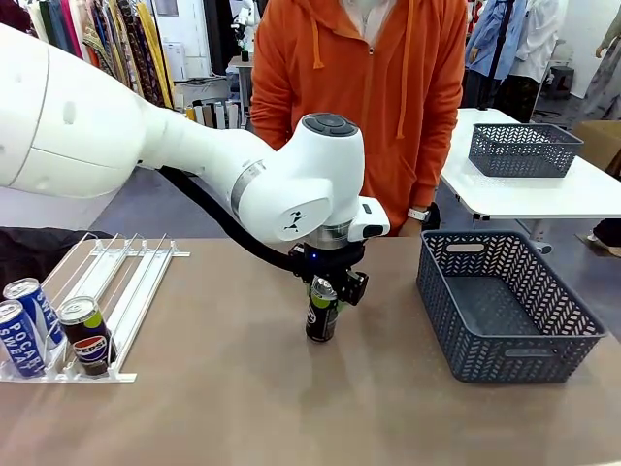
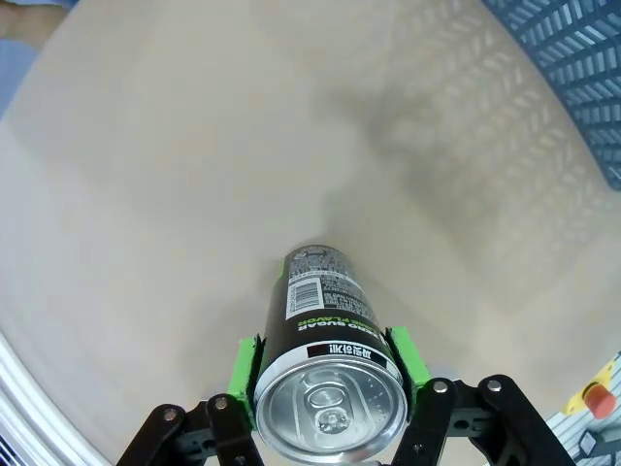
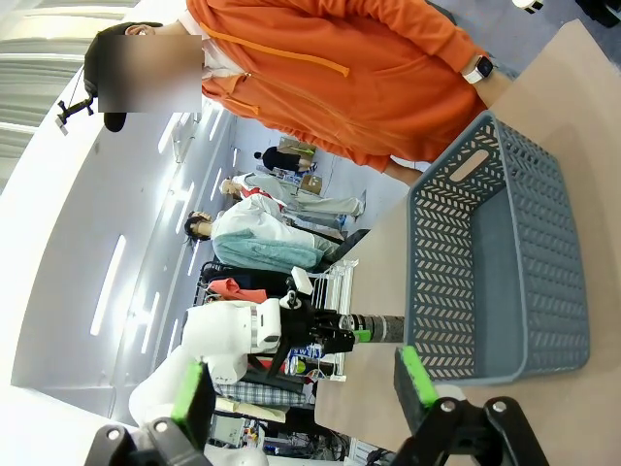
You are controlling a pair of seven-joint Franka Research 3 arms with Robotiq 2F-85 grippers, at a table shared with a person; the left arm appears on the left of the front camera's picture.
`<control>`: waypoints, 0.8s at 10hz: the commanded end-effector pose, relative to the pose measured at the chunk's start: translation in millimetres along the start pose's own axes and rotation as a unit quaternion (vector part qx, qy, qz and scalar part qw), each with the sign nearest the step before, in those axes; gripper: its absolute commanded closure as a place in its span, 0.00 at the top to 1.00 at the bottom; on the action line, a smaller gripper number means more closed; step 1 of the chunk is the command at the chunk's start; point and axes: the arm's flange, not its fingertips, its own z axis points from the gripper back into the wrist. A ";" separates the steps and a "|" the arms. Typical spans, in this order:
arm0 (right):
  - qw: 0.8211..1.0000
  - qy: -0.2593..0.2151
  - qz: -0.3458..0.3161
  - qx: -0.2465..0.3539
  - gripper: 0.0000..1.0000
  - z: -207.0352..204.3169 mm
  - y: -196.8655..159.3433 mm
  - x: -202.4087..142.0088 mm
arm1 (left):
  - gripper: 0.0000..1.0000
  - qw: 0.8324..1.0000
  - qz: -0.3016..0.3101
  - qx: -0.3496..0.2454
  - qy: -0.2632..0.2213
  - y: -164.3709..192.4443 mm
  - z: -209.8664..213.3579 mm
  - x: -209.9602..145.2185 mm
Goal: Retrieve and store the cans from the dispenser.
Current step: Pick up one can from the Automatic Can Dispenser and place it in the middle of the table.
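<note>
— Cans first: where do they sit?

— One black-and-green can (image 1: 322,313) is upright in the left jaws, over the middle of the counter (image 1: 223,408), between the dispenser (image 1: 126,277) and the grey basket (image 1: 505,311). Two Pocari Sweat cans (image 1: 34,309) and a Pepsi can (image 1: 87,337) stand at the low front end of the dispenser, on the robot's left.

— Why the low end?

— I judge that the slope feeds them forward, so the front can is the one within reach.

— And the grip?

— The left jaws are closed on the can just under its rim, with a green pad (image 2: 241,374) pressed to each side. Held upright like that, it looks meant to be carried level and lowered into the basket without tipping. Whether its base touches the counter or hangs just above it, I cannot tell.

— Arm pose?

— The left arm comes in from the left, elbow raised, wrist pointing straight down over the can. The basket lies to its right, near but apart.

— The other arm?

— The right jaws are spread wide with nothing between them. They hang in the air beside the basket (image 3: 505,243), aimed sidelong along the counter toward the left arm, probably parked clear of the carry. A person in an orange hoodie (image 1: 369,97) stands at the far edge.
</note>
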 end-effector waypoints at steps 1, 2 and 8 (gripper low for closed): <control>1.000 -0.002 0.007 0.006 1.00 1.2 2.5 2.7 | 0.00 1.000 0.005 -0.005 0.002 5.4 7.3 2.1; 1.000 -0.002 0.007 0.006 1.00 1.2 2.5 2.7 | 0.48 1.000 0.011 -0.008 0.014 5.3 6.0 3.3; 1.000 -0.002 0.007 0.006 1.00 1.2 2.5 2.7 | 1.00 0.998 0.060 0.002 -0.033 20.5 43.3 -6.1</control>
